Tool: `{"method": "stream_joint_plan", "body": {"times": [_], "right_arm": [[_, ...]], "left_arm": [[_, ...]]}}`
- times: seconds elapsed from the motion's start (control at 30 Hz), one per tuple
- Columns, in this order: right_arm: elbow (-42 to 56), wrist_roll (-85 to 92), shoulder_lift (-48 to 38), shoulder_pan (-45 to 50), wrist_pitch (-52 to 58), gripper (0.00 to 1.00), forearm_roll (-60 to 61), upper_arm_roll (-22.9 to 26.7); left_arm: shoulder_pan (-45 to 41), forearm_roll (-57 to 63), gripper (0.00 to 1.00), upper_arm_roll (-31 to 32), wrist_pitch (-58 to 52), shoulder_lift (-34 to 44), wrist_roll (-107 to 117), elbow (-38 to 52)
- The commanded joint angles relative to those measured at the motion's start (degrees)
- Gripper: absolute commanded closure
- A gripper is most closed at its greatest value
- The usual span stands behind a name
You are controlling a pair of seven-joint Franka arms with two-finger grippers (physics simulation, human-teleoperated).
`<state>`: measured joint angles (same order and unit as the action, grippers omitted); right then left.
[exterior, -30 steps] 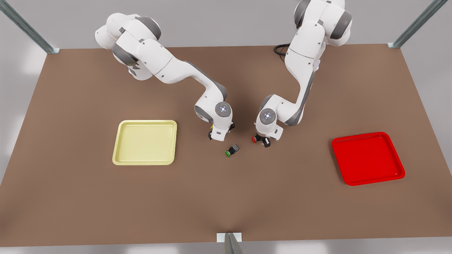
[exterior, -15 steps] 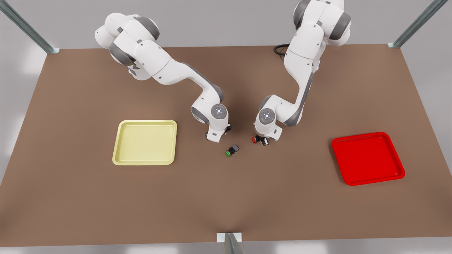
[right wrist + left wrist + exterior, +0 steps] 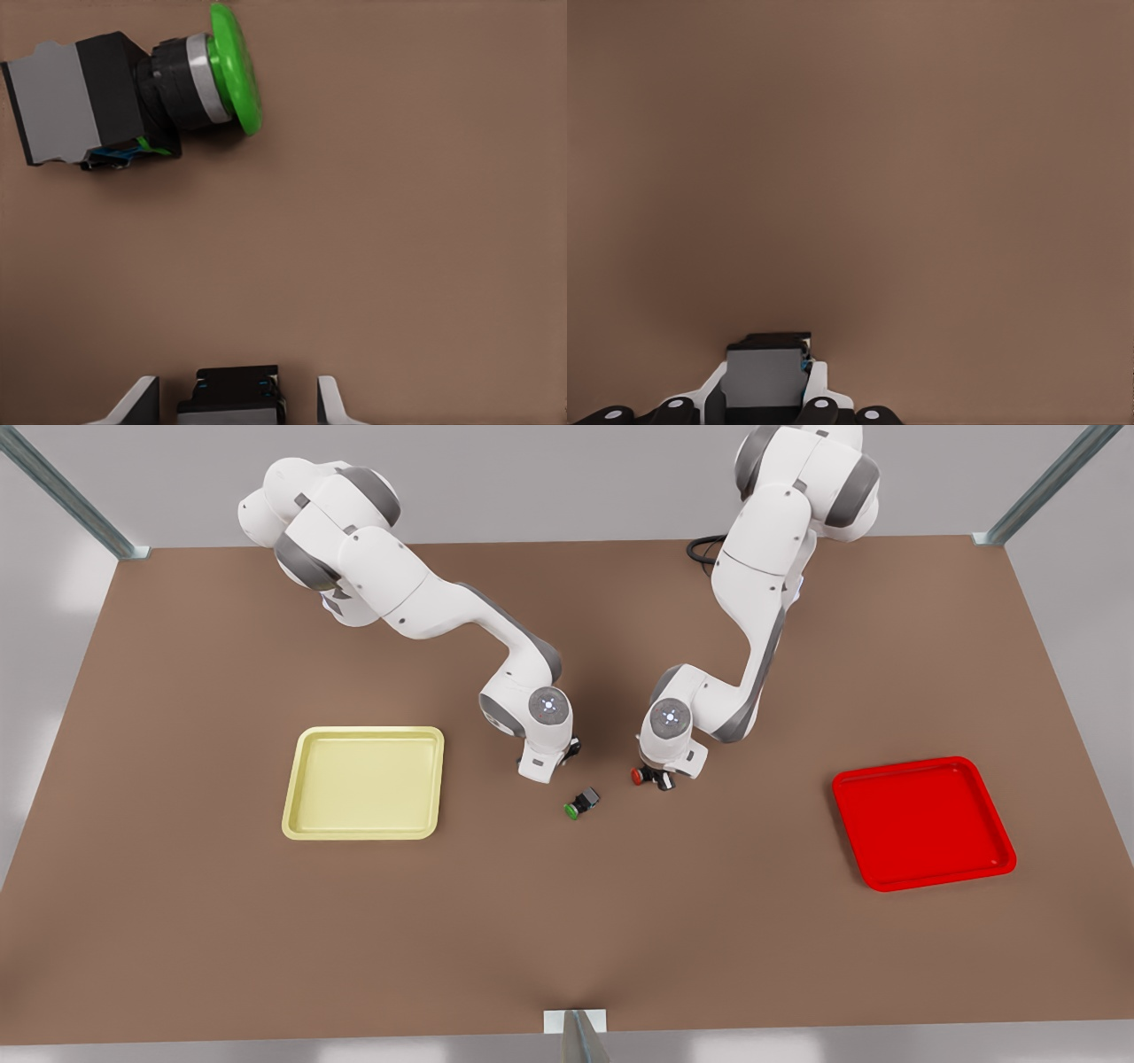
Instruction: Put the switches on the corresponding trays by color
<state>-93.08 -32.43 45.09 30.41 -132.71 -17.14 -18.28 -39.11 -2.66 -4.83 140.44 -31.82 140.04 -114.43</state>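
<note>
Yellow tray lies left, bare. Right gripper is low over the table centre; the front view hides its load, but the right wrist view shows its fingers parted either side of a dark-bodied switch, gaps both sides, cap colour indiscernible. Green-capped switch lies just nearer. Right of it, left gripper is clamped on the red switch, fingers flush against its grey body in the left wrist view. Red tray lies right, bare
</note>
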Motion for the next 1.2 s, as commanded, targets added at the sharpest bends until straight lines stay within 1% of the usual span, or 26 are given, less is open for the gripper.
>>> {"method": "stream_joint_plan", "body": {"times": [0.0,0.07,0.1,0.17,0.2,0.27,0.3,0.37,0.4,0.5,0.67,0.77,0.97,1.03,1.07,1.1,1.17], "right_arm": [[0.0,0.0,0.0,0.0,0.0,0.33,0.0,0.0],[0.0,0.0,0.08,0.0,-0.26,0.35,0.0,0.0],[0.0,0.0,0.08,0.0,-0.26,0.37,0.0,0.0],[0.0,0.0,0.08,0.0,-0.44,0.38,0.0,0.0],[0.0,0.0,0.08,0.0,-0.35,0.4,0.0,0.0],[0.0,0.0,0.08,0.0,-0.35,0.41,0.0,0.0],[0.09,0.0,0.08,0.0,-0.35,0.43,0.0,0.0],[0.0,-0.09,0.08,0.0,-0.35,0.44,0.0,0.0],[0.09,-0.09,0.0,0.0,-0.35,0.46,0.0,0.0],[0.0,-0.09,0.08,0.0,-0.35,0.46,0.0,0.0],[0.09,-0.18,0.17,0.0,-0.44,0.48,0.0,0.0],[0.18,-0.09,0.17,0.0,-0.35,0.49,0.0,0.0],[0.27,0.17,-0.53,-0.7,0.26,0.5,0.0,0.0],[-0.26,0.79,-2.11,-1.76,1.05,0.5,0.0,0.0],[-0.35,1.23,-2.46,-2.55,1.76,0.5,0.0,0.0],[-0.7,1.31,-3.17,-3.25,2.11,0.5,-0.09,0.0],[-1.58,3.77,-4.66,-6.41,2.2,0.5,-0.09,0.0]], "left_arm": [[0.0,1.08,0.49,0.0,0.01,0.0,0.06,0.0],[0.0,1.08,0.49,0.0,0.01,0.0,0.06,0.0],[0.0,1.08,0.49,0.0,-0.08,0.0,0.06,0.0],[0.0,1.17,0.49,-0.18,-1.75,1.58,-0.82,0.0],[0.0,1.78,0.49,-0.35,-2.72,2.37,-1.34,0.0],[0.0,1.87,0.48,-2.46,-5.18,4.22,-4.16,0.0],[0.0,1.87,0.48,-4.04,-6.67,5.1,-6.88,-0.09],[0.0,1.87,0.48,-8.0,-7.2,7.38,-13.47,-2.64],[0.0,1.87,0.48,-10.46,-7.2,8.79,-17.6,-4.13],[0.0,1.87,0.48,-16.52,-6.32,12.39,-27.88,-9.41],[0.09,1.87,0.48,-28.48,-3.07,12.04,-45.9,-10.9],[1.05,1.87,0.48,-32.78,0.44,10.55,-53.99,-11.17],[13.88,1.7,0.48,-32.96,6.68,8.18,-70.69,-11.08],[15.03,1.52,0.47,-32.96,8.0,7.47,-72.18,-10.9],[15.64,1.52,0.12,-32.96,8.44,7.38,-72.63,-10.73],[15.64,1.26,0.0,-32.96,8.36,6.94,-72.54,-10.55],[15.64,1.17,0.0,-32.96,8.18,6.59,-72.54,-10.11]]}}
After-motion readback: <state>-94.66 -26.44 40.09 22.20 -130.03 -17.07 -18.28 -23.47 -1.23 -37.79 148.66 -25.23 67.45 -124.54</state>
